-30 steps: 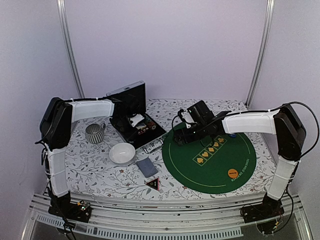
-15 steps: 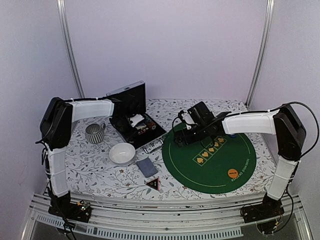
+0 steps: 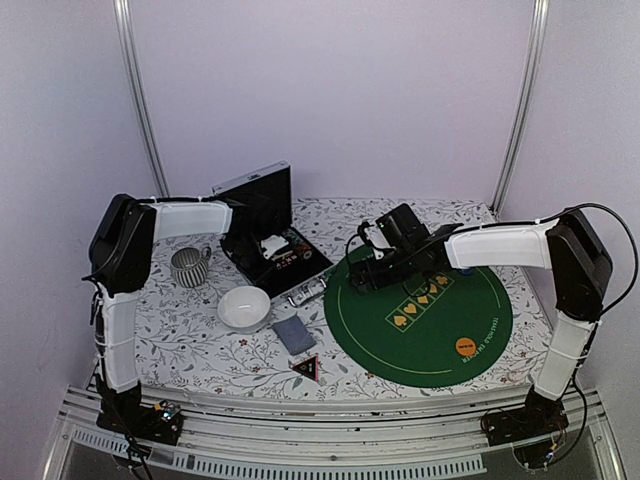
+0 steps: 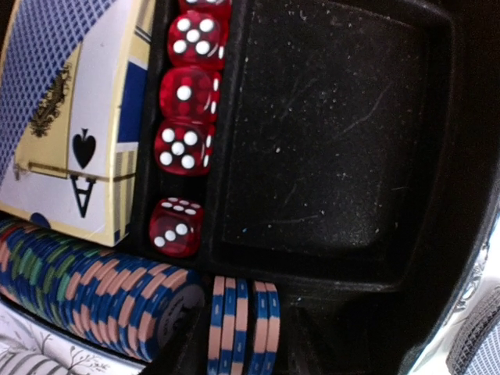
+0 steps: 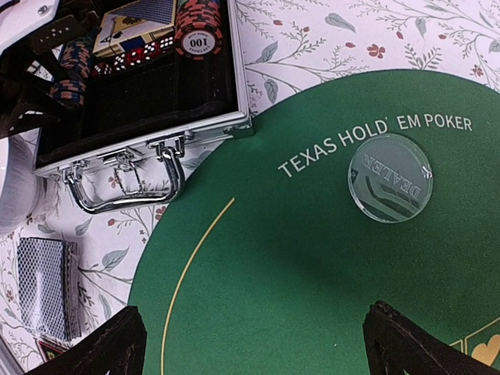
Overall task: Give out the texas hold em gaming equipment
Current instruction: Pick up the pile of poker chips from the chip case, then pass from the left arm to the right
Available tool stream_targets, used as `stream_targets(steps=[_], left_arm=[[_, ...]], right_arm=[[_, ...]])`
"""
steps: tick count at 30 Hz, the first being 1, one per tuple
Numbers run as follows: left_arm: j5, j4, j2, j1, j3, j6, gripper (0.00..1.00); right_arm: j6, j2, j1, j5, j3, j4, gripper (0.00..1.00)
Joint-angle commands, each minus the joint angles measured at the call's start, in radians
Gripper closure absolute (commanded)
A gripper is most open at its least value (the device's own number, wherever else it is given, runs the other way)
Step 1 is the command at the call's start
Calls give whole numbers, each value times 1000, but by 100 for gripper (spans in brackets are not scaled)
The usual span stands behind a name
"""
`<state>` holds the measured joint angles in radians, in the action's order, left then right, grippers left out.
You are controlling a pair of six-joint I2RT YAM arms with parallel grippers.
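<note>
Green felt (image 5: pixel 312 273), clear dealer disc (image 5: pixel 389 187) beyond right tool (image 5: pixel 256 344)

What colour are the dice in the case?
The dice are see-through red with white dots, shown best in the left wrist view.

My left gripper (image 3: pixel 266 243) sits low inside the open case (image 3: pixel 258 195), too small from above to read its jaws; its fingertips show dark at the bottom of its wrist view. There, the card box (image 4: pixel 70 117) and topmost red die (image 4: pixel 205 6) run off frame. My right wrist view crops the white bowl (image 5: pixel 11 195).
</note>
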<state>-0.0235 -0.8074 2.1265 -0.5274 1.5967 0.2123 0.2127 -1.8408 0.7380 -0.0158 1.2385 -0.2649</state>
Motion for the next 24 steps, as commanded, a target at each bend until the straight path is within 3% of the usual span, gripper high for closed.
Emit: stream_targets(steps=[1, 6, 15, 20, 24], left_arm=[[44, -31, 12, 13, 23, 1, 67], [34, -21, -6, 15, 20, -18, 100], [45, 75, -198, 11, -15, -86, 100], [130, 171, -386, -25, -89, -123, 100], [191, 340, -588, -128, -246, -25, 100]], right_arm=[[3, 26, -9, 10, -22, -4, 1], [2, 23, -10, 5, -14, -5, 1], [-1, 65, -11, -22, 3, -12, 1], [-9, 158, -33, -171, 17, 21, 1], [-18, 273, -43, -364, 22, 87, 1]])
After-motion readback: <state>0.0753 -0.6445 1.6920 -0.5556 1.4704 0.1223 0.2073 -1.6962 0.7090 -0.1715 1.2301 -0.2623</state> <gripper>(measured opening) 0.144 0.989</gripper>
